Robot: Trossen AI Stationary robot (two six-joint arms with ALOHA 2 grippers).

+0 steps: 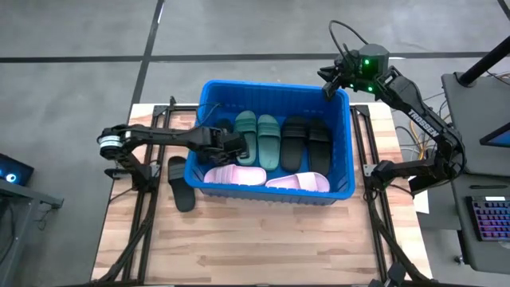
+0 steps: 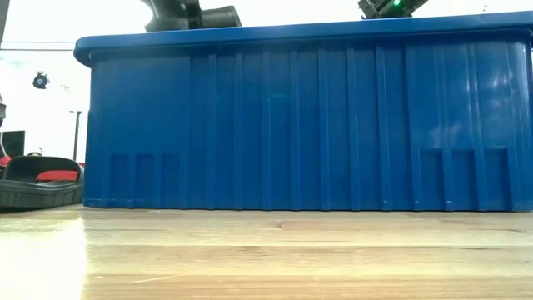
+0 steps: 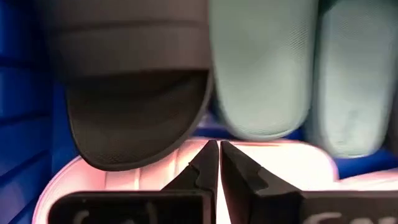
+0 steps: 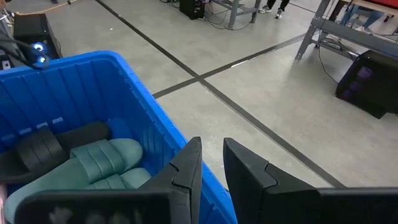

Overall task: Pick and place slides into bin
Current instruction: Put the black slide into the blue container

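Note:
The blue bin (image 1: 275,192) stands mid-table and holds two green slides (image 1: 256,137), two black slides (image 1: 307,143) and two pink slides (image 1: 239,175). My left gripper (image 3: 217,152) is inside the bin's left end, pointing steeply down, shut with nothing between its fingers. Its tips hover over a pink slide (image 3: 286,165), beside another black slide (image 3: 137,112) and a green one (image 3: 261,81). One more black slide (image 1: 181,184) lies sole-down on the table left of the bin. My right gripper (image 4: 211,165) waits above the bin's far right corner, a little open and holding nothing.
The bin's ribbed near wall (image 2: 308,125) fills the low view, with the loose black slide (image 2: 40,179) on the wood at its left. Bare wooden tabletop (image 1: 263,239) stretches in front of the bin. Metal frames (image 1: 147,199) flank the table's sides.

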